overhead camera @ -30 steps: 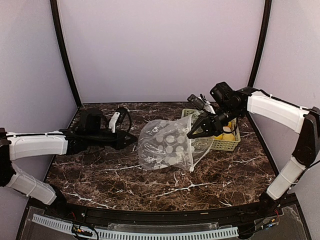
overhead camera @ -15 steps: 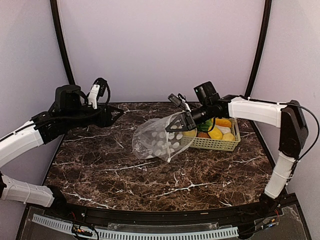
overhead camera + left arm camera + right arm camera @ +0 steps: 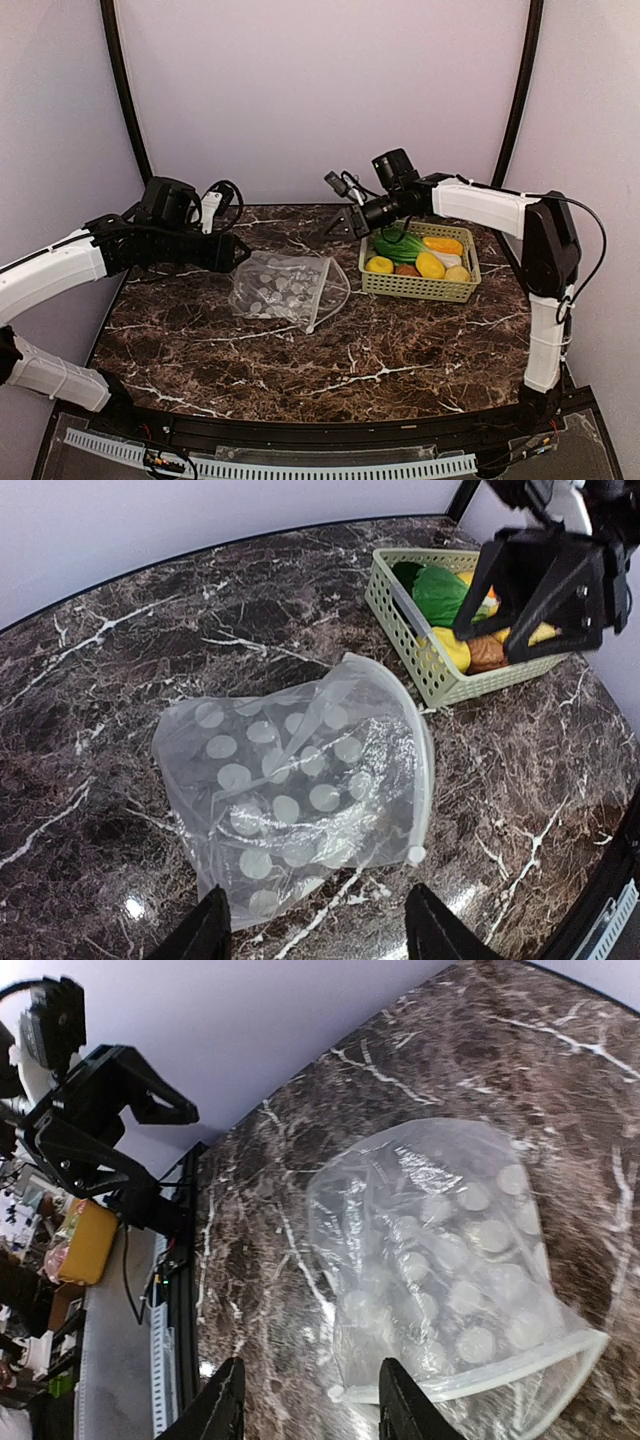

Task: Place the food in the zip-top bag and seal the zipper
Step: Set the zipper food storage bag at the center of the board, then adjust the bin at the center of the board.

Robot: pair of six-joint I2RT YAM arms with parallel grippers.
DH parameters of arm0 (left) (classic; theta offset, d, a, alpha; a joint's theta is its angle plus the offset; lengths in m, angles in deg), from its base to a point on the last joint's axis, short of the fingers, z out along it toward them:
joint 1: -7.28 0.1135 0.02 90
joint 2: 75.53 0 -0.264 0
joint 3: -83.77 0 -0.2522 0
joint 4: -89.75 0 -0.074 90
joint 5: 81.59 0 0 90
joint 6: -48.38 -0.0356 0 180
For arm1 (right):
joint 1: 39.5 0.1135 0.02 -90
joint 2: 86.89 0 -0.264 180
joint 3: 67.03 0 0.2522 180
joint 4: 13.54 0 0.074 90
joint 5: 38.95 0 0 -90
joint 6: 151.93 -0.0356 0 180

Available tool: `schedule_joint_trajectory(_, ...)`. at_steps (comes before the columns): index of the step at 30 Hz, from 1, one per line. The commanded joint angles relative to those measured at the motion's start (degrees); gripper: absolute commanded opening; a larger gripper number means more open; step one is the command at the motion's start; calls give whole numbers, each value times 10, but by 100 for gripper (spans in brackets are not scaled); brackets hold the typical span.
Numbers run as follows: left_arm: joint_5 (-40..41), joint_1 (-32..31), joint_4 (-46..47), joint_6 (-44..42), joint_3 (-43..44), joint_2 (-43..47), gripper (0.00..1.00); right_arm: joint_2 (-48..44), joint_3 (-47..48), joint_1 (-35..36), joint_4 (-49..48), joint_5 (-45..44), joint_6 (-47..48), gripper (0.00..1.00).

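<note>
The zip-top bag (image 3: pixel 283 288) lies flat on the marble table with nothing holding it, its mouth facing right. The zipper (image 3: pixel 341 296) curves along that edge, also seen as the zipper (image 3: pixel 426 780) and the zipper (image 3: pixel 500 1380). The food (image 3: pixel 398 245), a green cabbage with yellow, orange and brown pieces, sits in the basket (image 3: pixel 415 291). My left gripper (image 3: pixel 242 254) hovers open just left of the bag (image 3: pixel 300 790). Above and right of the bag (image 3: pixel 450 1270), my right gripper (image 3: pixel 339 222) stands open. Both are empty.
The light green slotted basket (image 3: pixel 428 675) stands on the right half of the table, close to the bag's mouth. The right gripper (image 3: pixel 545 580) hangs just left of the basket. Black frame posts and white walls close in the back and sides.
The right gripper opened and let go of the bag, which dropped flat onto the table further left. The left gripper opened and swung in beside the bag's left edge.
</note>
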Motion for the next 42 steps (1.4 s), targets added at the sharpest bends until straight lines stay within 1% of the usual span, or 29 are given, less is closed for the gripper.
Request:
schedule_joint_trajectory(1, 5, -15, -26, -13, 14, -23, 59, -52, 33, -91, 128, -80, 182, 43)
schedule_joint_trajectory(4, -3, -18, -10, -24, 9, -32, 59, -58, 42, -152, 171, -140, 279, 42)
schedule_joint_trajectory(7, -17, -23, 12, -21, -3, -34, 59, -47, 50, -197, 178, -222, 345, 40)
schedule_joint_trajectory(9, -26, -29, 21, -18, -8, -37, 59, -31, 58, -219, 174, -268, 373, 40)
schedule_joint_trajectory(12, -26, -42, 23, -20, -11, -42, 59, 12, 94, -251, 178, -304, 401, 39)
schedule_joint_trajectory(15, -23, -58, 20, -21, -12, -45, 59, 57, 131, -270, 191, -315, 429, 38)
schedule_joint_trajectory(19, -19, -73, 18, -18, -14, -44, 59, 107, 173, -279, 218, -317, 461, 35)
schedule_joint_trajectory(22, -8, -78, 18, -12, -18, -40, 59, 130, 192, -280, 242, -299, 478, 32)
schedule_joint_trajectory(26, -5, -80, 26, -10, -27, -36, 59, 137, 194, -280, 260, -272, 483, 31)
schedule_joint_trajectory(29, -6, -81, 29, -8, -32, -38, 59, 136, 188, -280, 266, -268, 485, 29)
schedule_joint_trajectory(34, -12, -82, 33, -6, -34, -43, 59, 145, 183, -281, 267, -292, 483, 24)
schedule_joint_trajectory(42, -14, -84, 39, -2, -44, -39, 59, 158, 191, -283, 275, -311, 484, 23)
